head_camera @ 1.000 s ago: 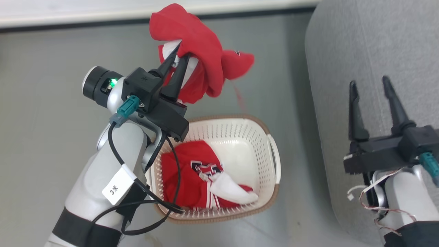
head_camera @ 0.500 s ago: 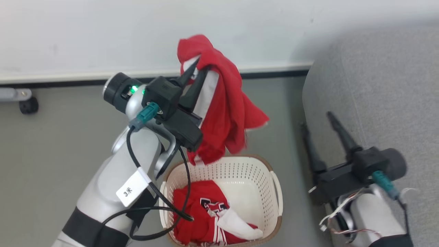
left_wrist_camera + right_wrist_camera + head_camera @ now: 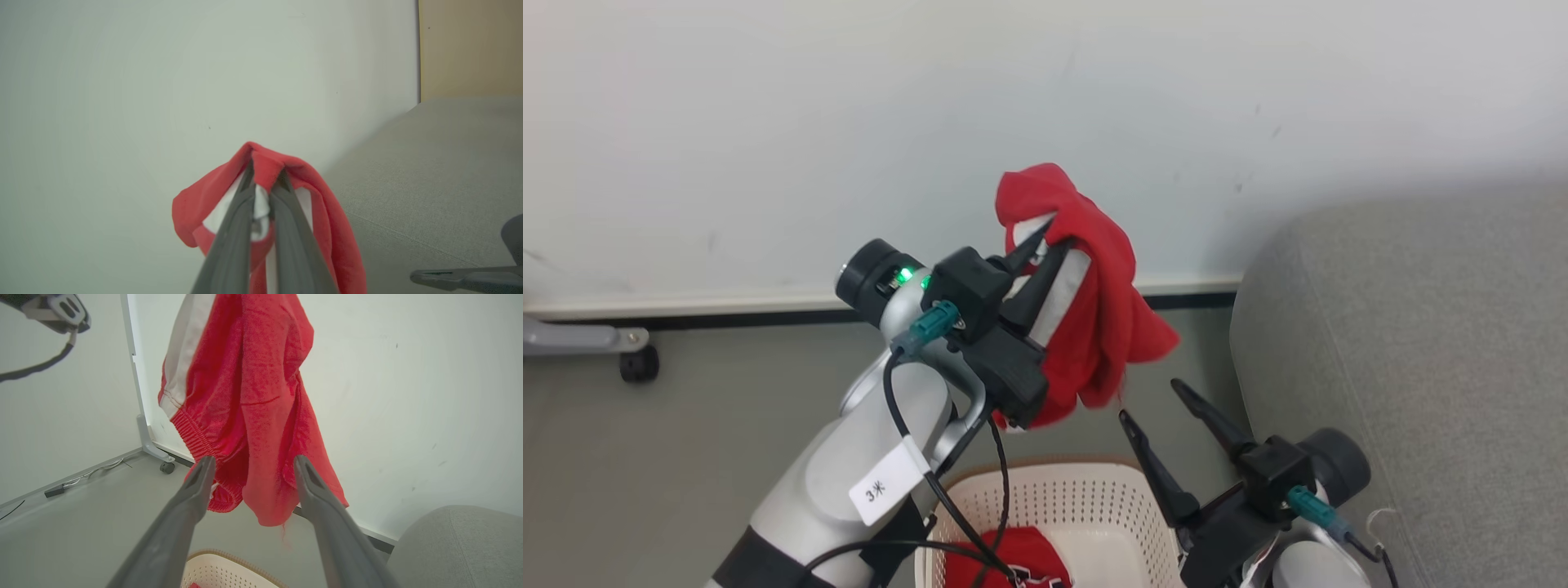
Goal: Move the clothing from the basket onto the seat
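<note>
Head view: basket (image 3: 1086, 502) cut off at bottom frame edge. Forearm tag (image 3: 880, 492) reads "3米". Left gripper (image 3: 1055, 234) clamps red clothing (image 3: 1107, 327); right gripper (image 3: 1150, 400) spread, empty.

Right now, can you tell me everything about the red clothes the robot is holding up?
The red garment is soft, knit-looking fabric with a broad white stripe and a ribbed elastic hem. It hangs bunched, its top fold pinched in the shut left tool. It dangles in the air above the basket, before the white wall, the grey sofa to its right. I see nothing else touching it.
</note>
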{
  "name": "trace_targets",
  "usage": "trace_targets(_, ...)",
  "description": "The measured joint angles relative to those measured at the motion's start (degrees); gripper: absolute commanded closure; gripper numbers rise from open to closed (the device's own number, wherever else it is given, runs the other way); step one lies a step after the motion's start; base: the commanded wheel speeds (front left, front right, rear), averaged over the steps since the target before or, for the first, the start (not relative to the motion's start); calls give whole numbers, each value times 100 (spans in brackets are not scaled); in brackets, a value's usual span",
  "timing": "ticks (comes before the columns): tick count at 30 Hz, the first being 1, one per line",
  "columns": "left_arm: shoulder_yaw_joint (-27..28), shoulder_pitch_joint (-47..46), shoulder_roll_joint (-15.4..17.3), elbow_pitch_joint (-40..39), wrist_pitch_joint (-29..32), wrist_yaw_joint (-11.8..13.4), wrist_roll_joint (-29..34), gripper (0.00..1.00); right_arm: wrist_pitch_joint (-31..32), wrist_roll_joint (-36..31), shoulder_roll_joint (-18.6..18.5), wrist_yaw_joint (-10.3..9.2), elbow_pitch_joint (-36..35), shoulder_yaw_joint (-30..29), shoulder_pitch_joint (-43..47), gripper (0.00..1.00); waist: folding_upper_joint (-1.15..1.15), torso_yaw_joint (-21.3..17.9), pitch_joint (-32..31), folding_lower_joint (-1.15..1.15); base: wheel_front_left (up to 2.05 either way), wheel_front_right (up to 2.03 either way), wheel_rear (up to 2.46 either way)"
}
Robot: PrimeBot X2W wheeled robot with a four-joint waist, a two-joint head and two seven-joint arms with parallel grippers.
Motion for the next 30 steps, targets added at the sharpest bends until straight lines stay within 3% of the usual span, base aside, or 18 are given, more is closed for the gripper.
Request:
trace_targets(14, -409, 442, -34, -691, 275, 0, -189, 100, 0, 146, 5, 26, 684, 558, -532, 0, 1, 348, -474, 0, 0, 0, 0)
trace_targets(15, -419, 486, -35, -750, 286, 0, -190, 100, 0, 223, 7, 26, 686, 619, -571, 35, 0, 374, -481, 1, 0, 0, 0)
trace_targets(16, -419, 532, -34, -799, 302, 0, -205, 100, 0, 269, 5, 26, 689, 704, -620, 60, 1, 399, -487, 1, 0, 0, 0)
trace_targets(17, -419, 571, -32, -833, 319, 0, -241, 100, 0, 298, 7, 26, 693, 771, -668, 97, 1, 418, -492, 1, 0, 0, 0)
trace_targets(26, -283, 886, 55, -1036, 415, 110, -434, 100, 1, 501, 13, 26, 862, 857, -957, 100, 1, 392, -489, 1, 0, 0, 0)
trace_targets(27, -201, 956, 134, -1051, 427, 160, -455, 85, 0, 504, 14, 26, 903, 809, -1018, 100, 1, 345, -483, 1, 0, 0, 0)
trace_targets(28, -201, 956, 134, -1051, 427, 160, -455, 85, 0, 504, 14, 26, 903, 809, -1018, 100, 1, 345, -483, 1, 0, 0, 0)
trace_targets(29, -169, 991, 172, -1060, 427, 176, -485, 68, 0, 504, 14, 26, 940, 760, -1046, 100, 1, 317, -480, 1, 0, 0, 0)
trace_targets(30, -148, 1023, 207, -1067, 427, 205, -495, 65, 1, 504, 12, 26, 973, 731, -1085, 100, 1, 288, -476, 1, 0, 0, 0)
